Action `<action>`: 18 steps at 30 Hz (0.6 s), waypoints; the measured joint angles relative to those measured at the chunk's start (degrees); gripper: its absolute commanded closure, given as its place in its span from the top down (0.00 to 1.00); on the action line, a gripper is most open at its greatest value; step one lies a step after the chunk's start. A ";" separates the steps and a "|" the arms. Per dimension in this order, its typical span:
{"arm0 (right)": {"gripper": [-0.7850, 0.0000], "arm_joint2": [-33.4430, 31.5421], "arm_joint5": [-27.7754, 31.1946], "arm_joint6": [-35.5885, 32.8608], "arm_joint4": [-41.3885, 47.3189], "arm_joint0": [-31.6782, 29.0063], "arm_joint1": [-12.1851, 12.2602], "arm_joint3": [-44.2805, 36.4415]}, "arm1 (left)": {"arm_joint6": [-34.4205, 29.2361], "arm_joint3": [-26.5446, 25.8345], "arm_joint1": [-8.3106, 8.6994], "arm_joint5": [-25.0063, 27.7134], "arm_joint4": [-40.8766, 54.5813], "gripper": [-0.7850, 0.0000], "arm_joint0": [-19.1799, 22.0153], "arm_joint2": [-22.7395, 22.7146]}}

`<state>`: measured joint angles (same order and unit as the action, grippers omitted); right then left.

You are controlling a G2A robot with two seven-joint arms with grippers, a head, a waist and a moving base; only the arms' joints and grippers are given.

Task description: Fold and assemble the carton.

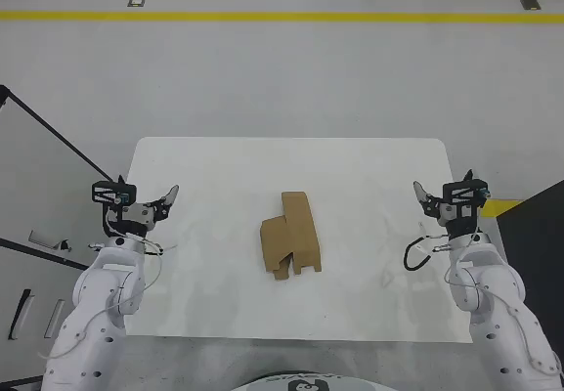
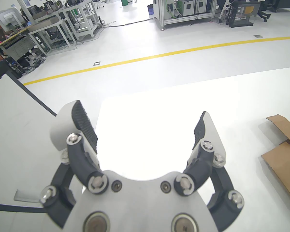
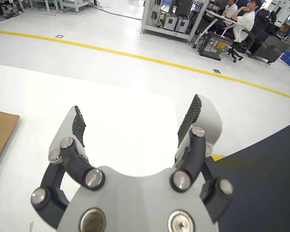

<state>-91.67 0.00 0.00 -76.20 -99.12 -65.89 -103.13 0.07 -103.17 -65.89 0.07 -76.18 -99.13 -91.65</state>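
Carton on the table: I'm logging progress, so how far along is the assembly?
Done: nothing visible; the carton lies mostly flat in the middle of the table, not box-shaped. In hand: nothing; the left gripper and right gripper are open and empty, apart from it at opposite sides. Left: grasping, folding and assembling it all.

Bright, even light washes out the white table (image 2: 232, 97), leaving only faint shadows.

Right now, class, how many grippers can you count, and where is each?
2. The left gripper, open, is by the table's left edge; the right gripper, open, by its right edge. None seems hidden.
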 measured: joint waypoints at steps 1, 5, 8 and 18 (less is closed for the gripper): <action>1.00 0.00 0.00 0.00 0.00 0.00 0.00 0.00 | 0.30 -0.08 -0.01 0.27 0.07 1.00 -0.08 0.07; 1.00 0.00 0.00 0.00 0.00 0.00 0.00 0.00 | 3.58 -0.82 0.09 3.60 -2.85 1.00 -1.74 0.86; 1.00 0.00 0.00 0.00 0.00 0.00 0.00 0.00 | 6.28 -1.42 0.19 6.76 -6.65 1.00 -3.63 2.52; 1.00 0.00 0.00 0.00 0.00 0.00 0.00 0.00 | 8.32 -1.94 0.30 8.65 -8.57 1.00 -3.94 3.10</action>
<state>-91.67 0.00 0.00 -76.20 -99.12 -65.89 -103.13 8.38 -105.11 -65.59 8.71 -84.76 -103.07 -88.55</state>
